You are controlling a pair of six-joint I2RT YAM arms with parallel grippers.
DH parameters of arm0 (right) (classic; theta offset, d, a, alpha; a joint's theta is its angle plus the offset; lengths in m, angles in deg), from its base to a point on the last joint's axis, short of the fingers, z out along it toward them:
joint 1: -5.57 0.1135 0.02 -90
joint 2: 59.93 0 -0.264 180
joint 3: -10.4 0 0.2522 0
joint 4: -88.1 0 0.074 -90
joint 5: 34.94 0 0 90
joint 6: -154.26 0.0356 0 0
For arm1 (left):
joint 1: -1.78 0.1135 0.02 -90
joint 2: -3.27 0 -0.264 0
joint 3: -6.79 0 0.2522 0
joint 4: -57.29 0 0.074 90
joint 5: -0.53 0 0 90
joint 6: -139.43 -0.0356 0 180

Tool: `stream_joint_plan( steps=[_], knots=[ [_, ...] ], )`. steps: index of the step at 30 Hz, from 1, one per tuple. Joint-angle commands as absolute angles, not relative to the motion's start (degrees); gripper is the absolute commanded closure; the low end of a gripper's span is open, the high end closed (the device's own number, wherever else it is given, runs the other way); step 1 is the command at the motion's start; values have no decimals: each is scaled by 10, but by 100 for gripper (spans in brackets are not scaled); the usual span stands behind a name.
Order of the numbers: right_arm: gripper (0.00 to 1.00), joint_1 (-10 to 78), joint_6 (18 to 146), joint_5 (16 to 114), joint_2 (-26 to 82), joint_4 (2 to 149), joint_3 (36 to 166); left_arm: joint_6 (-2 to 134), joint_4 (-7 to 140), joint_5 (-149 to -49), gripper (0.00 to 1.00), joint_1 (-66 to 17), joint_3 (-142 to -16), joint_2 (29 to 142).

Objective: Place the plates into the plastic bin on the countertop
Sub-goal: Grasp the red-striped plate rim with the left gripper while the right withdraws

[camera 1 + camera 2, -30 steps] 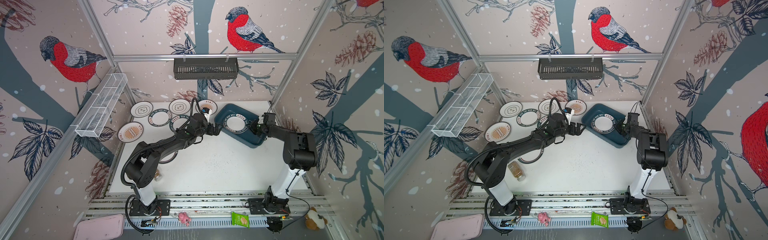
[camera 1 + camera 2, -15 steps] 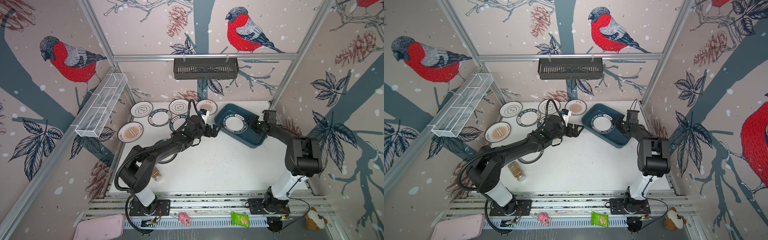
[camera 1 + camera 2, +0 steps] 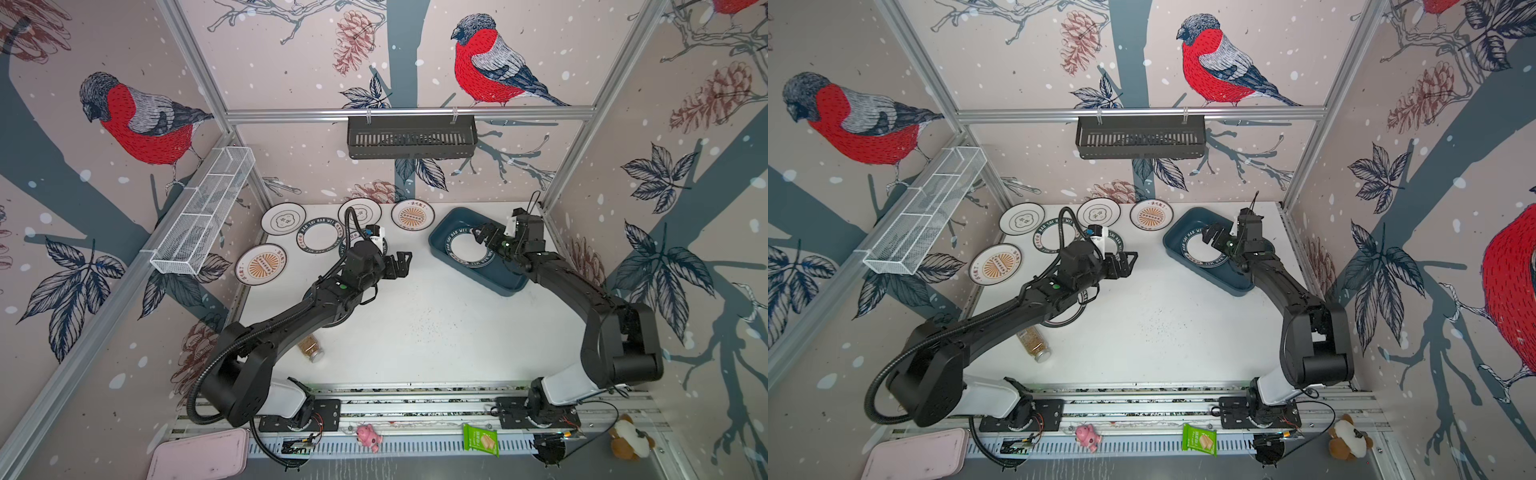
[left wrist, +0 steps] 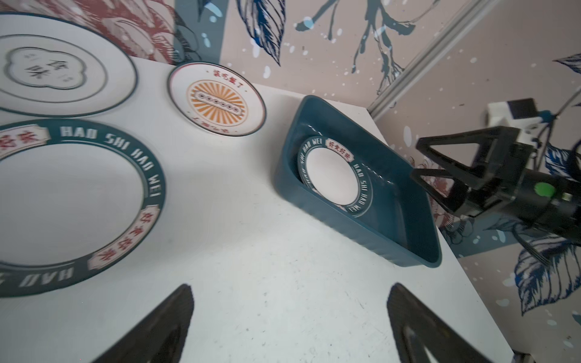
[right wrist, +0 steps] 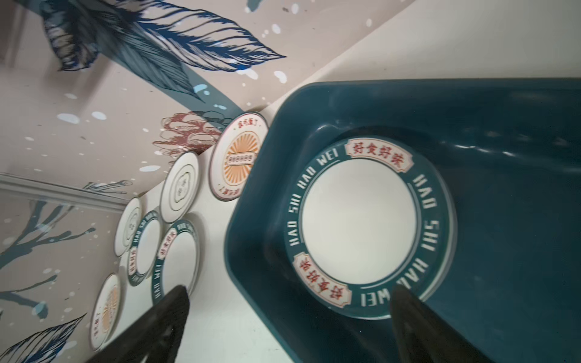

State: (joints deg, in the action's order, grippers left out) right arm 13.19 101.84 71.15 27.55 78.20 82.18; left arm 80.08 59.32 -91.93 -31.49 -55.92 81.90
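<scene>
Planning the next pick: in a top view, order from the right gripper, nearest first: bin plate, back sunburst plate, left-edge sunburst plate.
1. Bin plate: under the right gripper.
2. Back sunburst plate: beside the bin.
3. Left-edge sunburst plate: across the countertop.

"HAO SHI HAO WEI" around green-rimmed plate (image 5: 366, 226)

Left arm (image 3: 291, 320) wearing matte black shells, white base housing; ribbed black conduit (image 3: 192, 395) looping at lower left of frame. Right arm (image 3: 582, 291) matching, sitting on black base plate (image 3: 509, 411). Green dot (image 4: 545, 189) glowing on wrist. Right gripper (image 4: 415, 160) showing black triangular open-frame fingers.
</scene>
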Motion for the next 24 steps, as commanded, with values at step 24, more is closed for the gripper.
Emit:
stream_joint_plan(
  steps=[24],
  knots=[
    [0,408,1074,746,407,883,871,880,738,-828,4,-85,-365,636]
  ],
)
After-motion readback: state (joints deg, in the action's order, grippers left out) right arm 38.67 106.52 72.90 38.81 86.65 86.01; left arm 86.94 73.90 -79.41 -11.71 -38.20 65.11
